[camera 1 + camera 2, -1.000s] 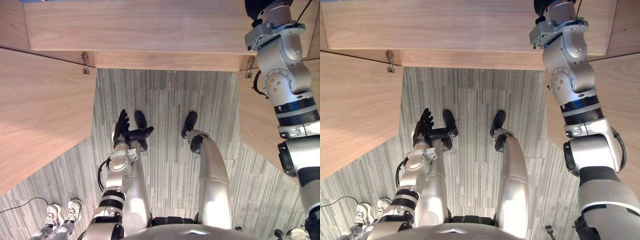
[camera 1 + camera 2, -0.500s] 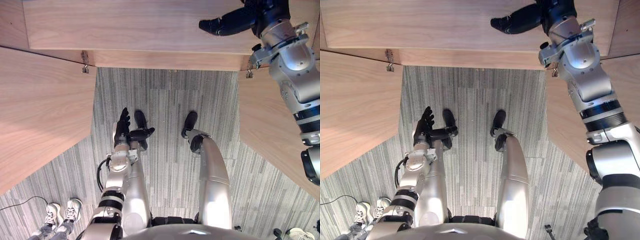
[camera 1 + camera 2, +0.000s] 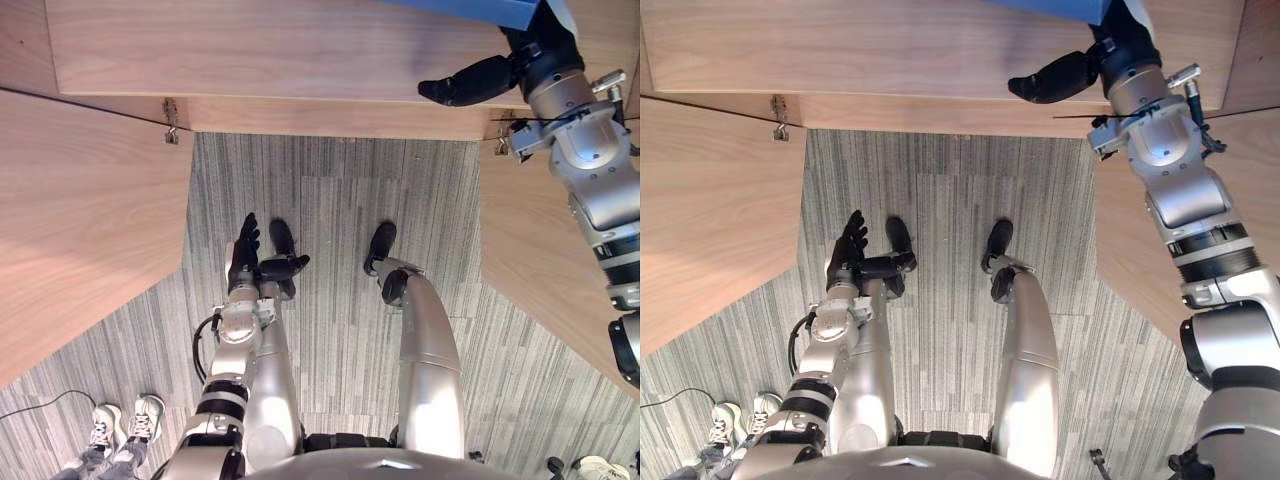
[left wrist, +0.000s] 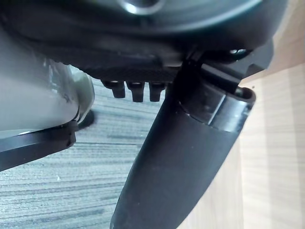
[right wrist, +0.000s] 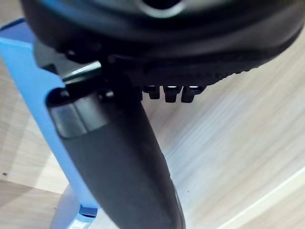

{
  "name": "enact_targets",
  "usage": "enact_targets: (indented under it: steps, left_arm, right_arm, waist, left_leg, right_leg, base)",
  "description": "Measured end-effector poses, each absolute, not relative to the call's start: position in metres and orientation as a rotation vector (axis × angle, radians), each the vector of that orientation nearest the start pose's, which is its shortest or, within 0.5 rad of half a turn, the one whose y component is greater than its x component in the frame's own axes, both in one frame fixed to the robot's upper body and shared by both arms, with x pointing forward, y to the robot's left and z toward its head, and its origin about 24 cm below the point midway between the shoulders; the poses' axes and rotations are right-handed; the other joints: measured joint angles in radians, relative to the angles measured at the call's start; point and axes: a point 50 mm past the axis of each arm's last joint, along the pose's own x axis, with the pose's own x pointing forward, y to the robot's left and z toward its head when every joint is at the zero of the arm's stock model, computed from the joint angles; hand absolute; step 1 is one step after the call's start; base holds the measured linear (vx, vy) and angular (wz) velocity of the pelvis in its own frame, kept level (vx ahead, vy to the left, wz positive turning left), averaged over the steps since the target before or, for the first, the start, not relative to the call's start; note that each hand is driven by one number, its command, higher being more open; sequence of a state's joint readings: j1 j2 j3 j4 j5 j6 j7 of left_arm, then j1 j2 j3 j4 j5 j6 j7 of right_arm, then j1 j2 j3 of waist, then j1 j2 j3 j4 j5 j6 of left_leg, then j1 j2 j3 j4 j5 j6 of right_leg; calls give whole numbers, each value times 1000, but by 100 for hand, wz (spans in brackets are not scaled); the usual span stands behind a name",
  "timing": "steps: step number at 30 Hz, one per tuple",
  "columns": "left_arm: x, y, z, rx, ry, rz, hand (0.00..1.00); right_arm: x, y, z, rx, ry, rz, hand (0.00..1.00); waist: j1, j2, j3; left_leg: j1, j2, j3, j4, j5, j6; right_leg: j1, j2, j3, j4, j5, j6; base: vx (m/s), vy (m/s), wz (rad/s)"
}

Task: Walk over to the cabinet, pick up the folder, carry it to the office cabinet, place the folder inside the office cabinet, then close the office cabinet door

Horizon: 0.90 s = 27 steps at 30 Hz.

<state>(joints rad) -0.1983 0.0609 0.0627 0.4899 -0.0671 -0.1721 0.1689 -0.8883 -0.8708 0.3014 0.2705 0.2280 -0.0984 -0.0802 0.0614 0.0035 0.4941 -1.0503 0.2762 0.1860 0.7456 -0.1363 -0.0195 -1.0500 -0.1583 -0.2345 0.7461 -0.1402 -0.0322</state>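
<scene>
— Grey striped carpet (image 3: 340, 200) is stretching beneath a light wood-grain office cabinet (image 3: 280, 50). What is the right robot hand (image 3: 470, 80) doing?

— It is reaching up into the cabinet with its thumb sticking out straight. Its fingers are looking relaxed rather than clenched, and it is not gripping anything I can make out. The thin blue folder (image 5: 33, 81) is sitting just beside the thumb, apparently touching it, against the cabinet's wooden board.

— And the other one?

— The left robot hand (image 3: 243, 258) is hanging low over the carpet, released and idle. Further out, the left wooden door (image 3: 80, 230) and the right wooden door (image 3: 530, 240) are both standing open.

— What is worrying you?

— I am judging the folder as only just inside. If the thumb is rubbing it while the arm is pulling away, the folder may be sliding out along with it. The right arm is also crossing the right door's swing, so closing too soon is risking a trapped arm.
</scene>
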Motion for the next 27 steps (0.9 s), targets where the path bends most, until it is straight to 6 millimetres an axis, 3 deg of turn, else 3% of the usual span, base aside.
enact_targets:
  steps: [4,10,19,27]
  left_arm:
    - [281,177,-1,-2,117,217,100]
    - [282,178,1,-2,110,239,100]
    - [281,182,0,-33,128,305,100]
    - [281,184,2,-50,121,330,100]
  right_arm:
    - [340,-237,297,-693,-658,-123,100]
    - [322,-271,314,-530,-750,-444,100]
    - [304,-287,307,-303,-796,-722,100]
    - [295,-286,294,-334,-790,-794,100]
  waist:
    - [8,0,0]
    - [7,0,0]
    - [-7,0,0]
    - [-7,-1,1]
  left_leg:
    - [-8,2,-1,9,-6,4]
    - [-20,2,-2,11,-6,4]
    - [-20,4,-3,11,-6,4]
    - [-32,5,-5,17,-7,5]
  right_leg:
    - [-5,1,2,2,1,2]
    - [-17,1,6,1,5,6]
    - [-18,4,8,0,5,7]
    - [-28,5,8,3,5,7]
  base:
    - [26,61,-3]
    - [20,59,-1]
    - [24,51,-1]
    - [27,54,0]
